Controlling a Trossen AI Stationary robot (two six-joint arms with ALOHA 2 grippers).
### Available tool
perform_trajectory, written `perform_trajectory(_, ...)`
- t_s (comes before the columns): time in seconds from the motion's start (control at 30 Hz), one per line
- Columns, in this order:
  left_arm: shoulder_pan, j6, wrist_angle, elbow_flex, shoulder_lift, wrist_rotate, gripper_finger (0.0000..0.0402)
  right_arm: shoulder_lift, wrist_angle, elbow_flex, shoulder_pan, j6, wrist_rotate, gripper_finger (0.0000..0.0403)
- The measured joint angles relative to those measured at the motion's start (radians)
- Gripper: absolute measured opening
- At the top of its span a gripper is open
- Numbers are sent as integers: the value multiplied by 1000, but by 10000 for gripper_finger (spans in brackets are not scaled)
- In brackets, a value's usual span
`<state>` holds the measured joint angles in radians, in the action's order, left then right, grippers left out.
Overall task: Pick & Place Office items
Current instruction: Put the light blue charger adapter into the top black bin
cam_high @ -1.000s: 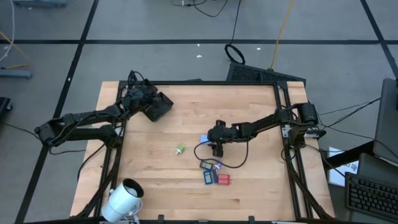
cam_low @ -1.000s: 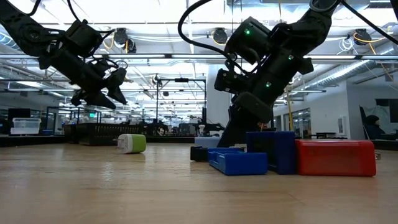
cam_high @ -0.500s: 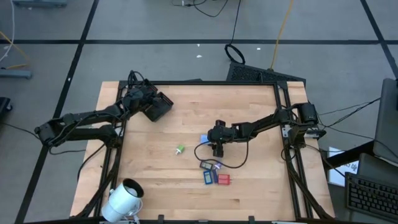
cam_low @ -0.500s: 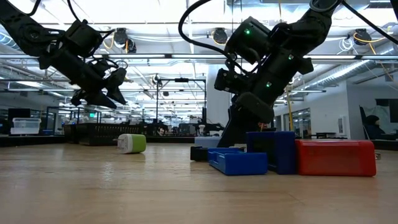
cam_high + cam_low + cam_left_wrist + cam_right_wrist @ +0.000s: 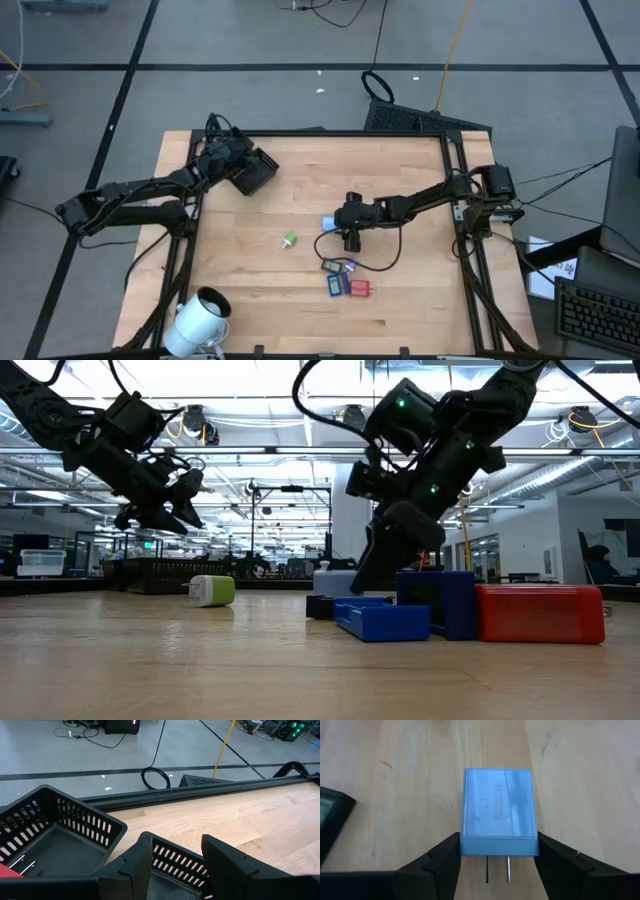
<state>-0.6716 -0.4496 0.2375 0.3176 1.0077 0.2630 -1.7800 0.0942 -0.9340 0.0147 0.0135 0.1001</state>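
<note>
The right gripper straddled a light blue plug adapter at table centre, fingers flanking its pronged end, closed on it and starting to lift. At ten o'clock, the left gripper hovered partly open and empty over the black basket. The wooden table stood in a lit workshop.

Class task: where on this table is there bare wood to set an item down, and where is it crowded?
Bare: the wide strip between the black tray and the right arm; also around the green plug. Crowded: the boxes below the right gripper, which straddles a light-blue charger.
</note>
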Motion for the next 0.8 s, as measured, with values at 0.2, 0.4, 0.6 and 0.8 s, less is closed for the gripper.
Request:
perform_trajectory(0.2, 0, 0, 0, 0, 0, 0, 170, 50, -15, 0, 0, 0, -1, 216)
perform_trajectory(0.4, 0, -12, 0, 0, 0, -1, 170, 95, 13, 0, 0, -79, 5, 213)
perform_trajectory(0.6, 0, -36, 22, 0, 0, -96, 170, 151, 86, -1, 1, -197, 62, 214)
perform_trajectory(0.8, 23, -36, 113, 0, 0, -209, 170, 211, 109, -2, 0, -269, 166, 214)
